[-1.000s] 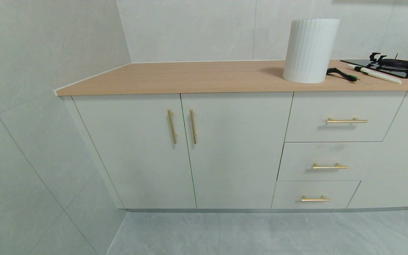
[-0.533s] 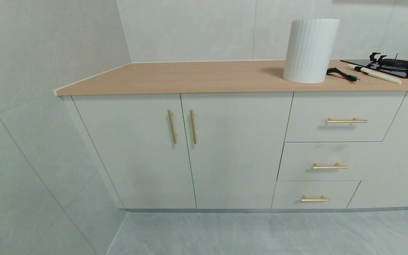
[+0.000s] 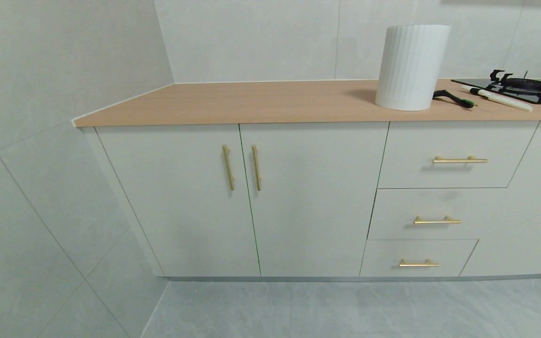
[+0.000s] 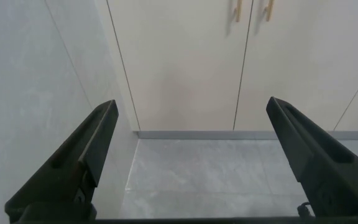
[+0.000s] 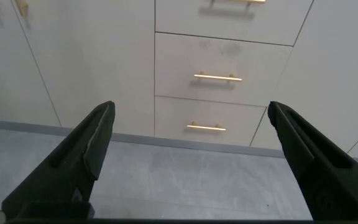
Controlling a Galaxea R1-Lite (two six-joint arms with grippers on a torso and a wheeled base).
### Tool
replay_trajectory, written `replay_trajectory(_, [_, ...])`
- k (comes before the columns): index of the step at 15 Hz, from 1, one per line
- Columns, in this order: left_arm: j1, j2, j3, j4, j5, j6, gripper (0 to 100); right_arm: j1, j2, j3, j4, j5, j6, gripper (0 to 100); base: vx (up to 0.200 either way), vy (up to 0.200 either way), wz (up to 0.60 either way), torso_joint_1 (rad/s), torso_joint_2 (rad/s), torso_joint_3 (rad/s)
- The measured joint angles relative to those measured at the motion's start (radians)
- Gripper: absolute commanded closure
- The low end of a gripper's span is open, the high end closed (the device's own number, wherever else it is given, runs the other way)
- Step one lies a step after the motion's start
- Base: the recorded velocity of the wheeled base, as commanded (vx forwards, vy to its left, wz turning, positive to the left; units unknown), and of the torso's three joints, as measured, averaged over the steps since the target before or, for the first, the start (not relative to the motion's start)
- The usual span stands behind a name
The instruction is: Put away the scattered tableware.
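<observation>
A tall white ribbed holder (image 3: 411, 67) stands on the wooden countertop (image 3: 251, 101). Right of it lie a black-and-green utensil (image 3: 453, 98) and a long white utensil (image 3: 498, 98), the latter partly on the black hob (image 3: 526, 87). My left gripper (image 4: 191, 109) is open and low, facing the foot of the double cabinet doors above the floor. My right gripper (image 5: 191, 109) is open too, held low in front of the stack of drawers, with nothing between its fingers.
White cabinet doors with gold handles (image 3: 242, 166) sit under the counter, and three drawers (image 3: 439, 188) are to their right. A tiled wall (image 3: 40, 141) closes in the left side. Grey tiled floor (image 3: 345, 310) lies before the cabinet.
</observation>
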Motion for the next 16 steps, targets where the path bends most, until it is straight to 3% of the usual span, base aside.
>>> replay_trajectory(2, [0.0,0.0,0.0,0.0,0.0,-0.043,0,0.0,0.0,0.0,-0.001,-0.002,0.008,0,0.0,0.0,0.0,0.0,0.0,0.0])
replay_trajectory(9, [0.0,0.0,0.0,0.0,0.0,-0.045,0,0.0,0.0,0.0,-0.001,-0.001,0.019,0,0.0,0.0,0.0,0.0,0.0,0.0])
replay_trajectory(16, [0.0,0.0,0.0,-0.001,0.0,-0.044,0,0.001,0.0,0.0,0.0,-0.001,0.02,0,0.0,-0.2,0.0,0.004,0.0,0.003])
